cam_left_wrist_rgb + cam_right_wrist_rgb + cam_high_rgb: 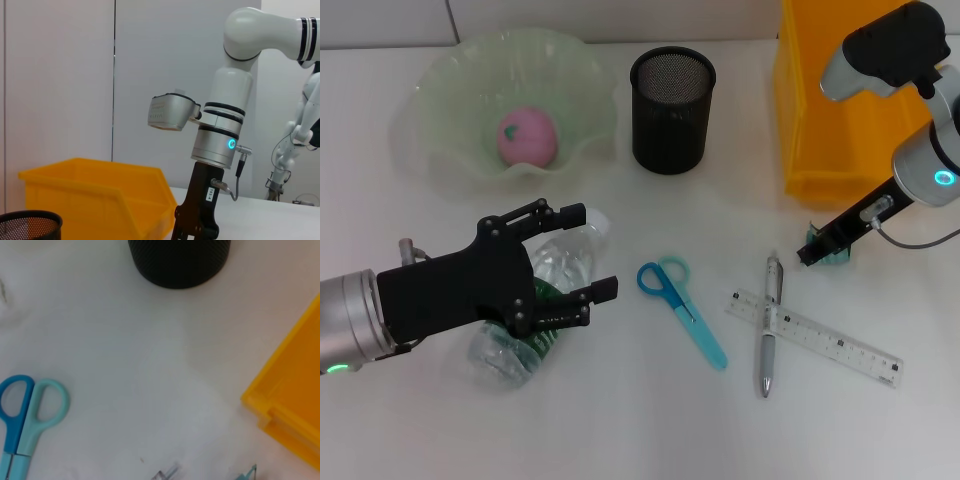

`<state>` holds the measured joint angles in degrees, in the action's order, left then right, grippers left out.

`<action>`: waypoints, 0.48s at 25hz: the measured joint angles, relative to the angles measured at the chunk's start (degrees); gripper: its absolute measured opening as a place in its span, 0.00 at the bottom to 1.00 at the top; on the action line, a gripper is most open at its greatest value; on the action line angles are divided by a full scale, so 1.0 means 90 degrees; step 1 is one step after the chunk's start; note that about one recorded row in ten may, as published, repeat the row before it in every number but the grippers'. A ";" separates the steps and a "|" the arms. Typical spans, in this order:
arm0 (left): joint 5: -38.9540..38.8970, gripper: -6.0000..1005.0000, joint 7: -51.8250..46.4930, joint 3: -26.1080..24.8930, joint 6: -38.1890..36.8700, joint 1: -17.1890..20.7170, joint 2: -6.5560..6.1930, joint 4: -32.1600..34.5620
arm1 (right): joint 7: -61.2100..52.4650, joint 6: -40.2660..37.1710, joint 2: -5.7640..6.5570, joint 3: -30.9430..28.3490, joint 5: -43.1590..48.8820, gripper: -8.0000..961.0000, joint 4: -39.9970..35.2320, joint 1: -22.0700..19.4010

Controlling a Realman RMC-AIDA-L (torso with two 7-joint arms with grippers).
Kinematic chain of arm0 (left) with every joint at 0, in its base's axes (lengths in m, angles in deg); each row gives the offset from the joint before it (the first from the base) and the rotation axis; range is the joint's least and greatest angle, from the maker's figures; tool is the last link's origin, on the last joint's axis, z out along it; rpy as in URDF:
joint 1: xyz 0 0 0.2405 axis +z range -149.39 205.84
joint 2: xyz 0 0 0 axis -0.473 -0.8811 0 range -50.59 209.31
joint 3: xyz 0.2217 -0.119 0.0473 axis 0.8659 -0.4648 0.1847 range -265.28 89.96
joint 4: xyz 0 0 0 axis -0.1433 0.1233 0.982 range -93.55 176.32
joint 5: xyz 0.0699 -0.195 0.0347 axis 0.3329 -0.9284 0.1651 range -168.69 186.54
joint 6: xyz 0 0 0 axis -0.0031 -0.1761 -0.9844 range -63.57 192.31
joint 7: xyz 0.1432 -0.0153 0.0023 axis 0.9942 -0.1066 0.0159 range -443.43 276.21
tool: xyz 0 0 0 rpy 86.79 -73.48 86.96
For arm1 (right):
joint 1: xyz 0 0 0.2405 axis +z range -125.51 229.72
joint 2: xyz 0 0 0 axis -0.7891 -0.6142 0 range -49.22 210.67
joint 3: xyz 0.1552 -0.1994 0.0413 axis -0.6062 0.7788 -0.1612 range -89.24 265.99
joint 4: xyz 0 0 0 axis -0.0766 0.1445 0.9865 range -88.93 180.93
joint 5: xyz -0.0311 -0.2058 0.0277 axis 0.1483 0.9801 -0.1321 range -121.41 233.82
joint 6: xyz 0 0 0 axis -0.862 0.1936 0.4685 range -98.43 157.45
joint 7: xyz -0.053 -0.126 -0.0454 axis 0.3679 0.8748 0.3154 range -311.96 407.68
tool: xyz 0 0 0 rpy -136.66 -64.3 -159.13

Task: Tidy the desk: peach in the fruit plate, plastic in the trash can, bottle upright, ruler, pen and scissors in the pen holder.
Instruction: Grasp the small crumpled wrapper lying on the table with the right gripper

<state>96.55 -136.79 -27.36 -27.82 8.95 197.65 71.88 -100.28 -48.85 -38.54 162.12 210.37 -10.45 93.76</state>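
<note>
A clear plastic bottle [552, 268] with a green label lies on its side at the front left. My left gripper [588, 252] is open, held level above the bottle. A pink peach [527, 137] sits in the pale green fruit plate [450, 90]. The black mesh pen holder [672, 97] stands behind the centre. Blue-teal scissors [680, 305], a silver pen [770, 325] and a clear ruler [815, 338] lie on the table, the pen across the ruler. My right gripper [820, 250] hangs low by the yellow bin [840, 110]. A crumpled teal piece of plastic lies under it.
The right wrist view shows the pen holder [180, 260], the scissors' handles [25, 410] and a corner of the yellow bin [295, 405]. The left wrist view shows the right arm [220, 145], the yellow bin [100, 190] and the pen holder's rim [30, 222].
</note>
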 joint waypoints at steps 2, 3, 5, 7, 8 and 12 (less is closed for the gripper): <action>0.0000 0.86 0.0002 0.0000 0.0000 0.0002 0.0000 0.0000 | 0.0000 0.0002 0.0000 0.0000 0.0005 0.46 0.0026 0.0000; 0.0000 0.86 0.0006 -0.0001 0.0000 0.0004 0.0000 0.0000 | 0.0000 0.0004 0.0000 -0.0001 0.0022 0.46 0.0044 0.0005; 0.0000 0.86 0.0009 0.0000 0.0000 0.0004 0.0000 0.0000 | 0.0000 0.0011 0.0001 -0.0004 0.0077 0.45 0.0090 0.0022; 0.0000 0.86 0.0010 0.0000 0.0000 0.0004 0.0000 0.0000 | -0.0001 0.0013 0.0001 -0.0007 0.0112 0.44 0.0120 0.0032; 0.0000 0.86 0.0010 -0.0001 0.0000 0.0004 0.0000 0.0000 | -0.0001 0.0007 0.0001 -0.0008 0.0119 0.43 0.0128 0.0034; 0.0000 0.86 -0.0002 0.0000 0.0000 -0.0002 0.0000 0.0000 | -0.0001 -0.0080 -0.0001 -0.0021 0.0130 0.40 0.0048 0.0009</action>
<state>96.55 -136.82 -27.36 -27.82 8.93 197.66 71.88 -100.29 -49.57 -38.55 161.93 211.54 -10.02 93.85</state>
